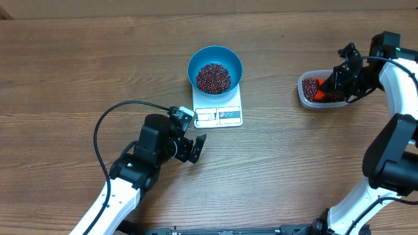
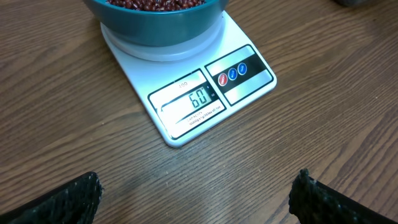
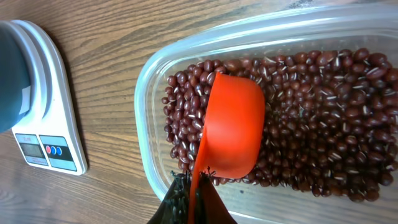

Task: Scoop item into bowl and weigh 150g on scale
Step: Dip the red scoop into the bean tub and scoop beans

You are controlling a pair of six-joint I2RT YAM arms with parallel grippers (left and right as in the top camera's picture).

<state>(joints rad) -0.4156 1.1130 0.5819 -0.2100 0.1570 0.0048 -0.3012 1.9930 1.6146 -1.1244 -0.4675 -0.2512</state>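
The blue bowl (image 1: pixel 215 66) stands on the white scale (image 1: pixel 219 111), with red-brown beans (image 1: pixel 213 77) heaped inside; in the left wrist view the bowl (image 2: pixel 155 25) sits above the scale's display (image 2: pixel 193 99). My left gripper (image 1: pixel 194 147) hovers open just below and left of the scale, its fingertips (image 2: pixel 81 196) wide apart over bare wood. My right gripper (image 3: pixel 194 186) is shut on the handle of an orange scoop (image 3: pixel 231 127), which lies bowl-down on the beans (image 3: pixel 311 118) in the clear tub (image 3: pixel 149 81). From overhead the scoop (image 1: pixel 319 91) shows in the tub (image 1: pixel 307 96) at the right.
A black cable (image 1: pixel 104 121) loops over the wood beside the left arm. The right arm (image 1: pixel 398 98) curves down the table's right edge. Bare wooden tabletop (image 1: pixel 281 163) lies between scale and tub.
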